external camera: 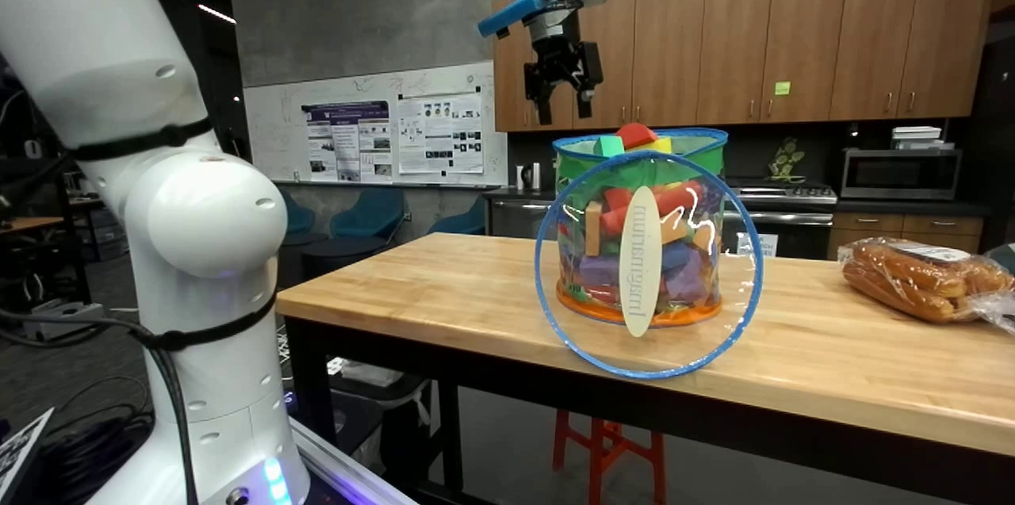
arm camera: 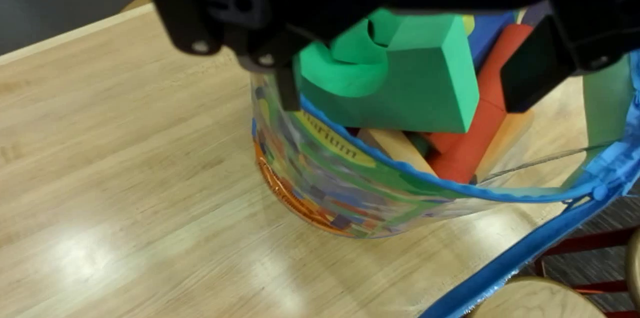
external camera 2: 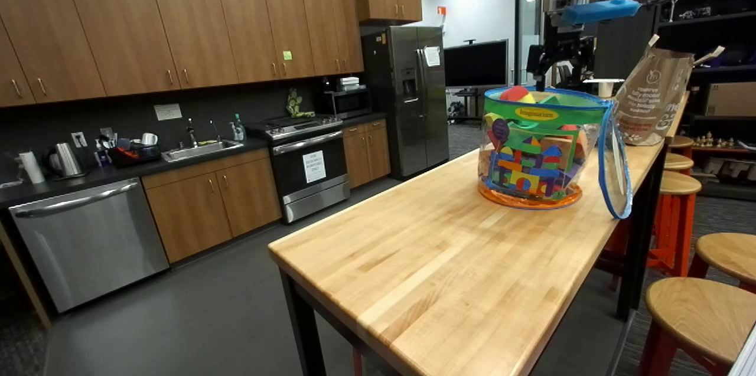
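Observation:
My gripper (external camera: 564, 115) hangs fingers-down above the rim of a clear round bag (external camera: 639, 247), its jaws wide apart with nothing held. In the wrist view a green block (arm camera: 425, 88) with a curved cut-out shows below, between the two fingers (arm camera: 530, 73). A gap shows between that block and the right-hand finger. Beside it in the bag lie red blocks (arm camera: 475, 138) and a wooden-coloured block (arm camera: 397, 148). A red rounded block (external camera: 637, 134) tops the heap in both exterior views. The bag's blue-edged lid (external camera: 745, 315) hangs open down its side. The gripper body hides part of the heap.
The bag stands on a long wooden table (external camera 2: 413, 252). A pack of buns (external camera: 924, 279) lies on the table in an exterior view. A brown paper bag (external camera 2: 652, 95) stands behind the block bag. Stools (external camera 2: 706, 311) line one side.

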Controlling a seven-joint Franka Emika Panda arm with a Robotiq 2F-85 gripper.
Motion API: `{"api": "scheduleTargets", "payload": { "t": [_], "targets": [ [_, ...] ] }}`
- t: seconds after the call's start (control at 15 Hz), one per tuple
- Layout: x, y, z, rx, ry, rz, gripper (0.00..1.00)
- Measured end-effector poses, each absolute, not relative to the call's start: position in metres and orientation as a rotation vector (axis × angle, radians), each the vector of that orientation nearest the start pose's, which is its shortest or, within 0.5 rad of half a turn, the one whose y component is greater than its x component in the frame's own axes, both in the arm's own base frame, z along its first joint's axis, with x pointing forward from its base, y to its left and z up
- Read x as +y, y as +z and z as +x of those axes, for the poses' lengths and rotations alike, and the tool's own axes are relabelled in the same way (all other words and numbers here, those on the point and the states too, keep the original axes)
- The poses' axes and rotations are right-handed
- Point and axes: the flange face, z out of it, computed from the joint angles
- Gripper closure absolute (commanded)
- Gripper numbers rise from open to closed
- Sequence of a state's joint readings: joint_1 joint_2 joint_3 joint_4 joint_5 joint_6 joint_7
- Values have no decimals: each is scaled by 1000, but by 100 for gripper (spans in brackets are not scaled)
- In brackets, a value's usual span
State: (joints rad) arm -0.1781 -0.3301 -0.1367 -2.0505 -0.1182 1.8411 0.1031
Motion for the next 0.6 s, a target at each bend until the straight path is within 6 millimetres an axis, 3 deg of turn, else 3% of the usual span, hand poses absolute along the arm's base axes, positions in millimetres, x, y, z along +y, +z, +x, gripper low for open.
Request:
{"api": "scheduleTargets", "payload": {
  "t": [0.6],
  "targets": [
    [-167,558,468,912,-241,-3178,0]
  ]
}}
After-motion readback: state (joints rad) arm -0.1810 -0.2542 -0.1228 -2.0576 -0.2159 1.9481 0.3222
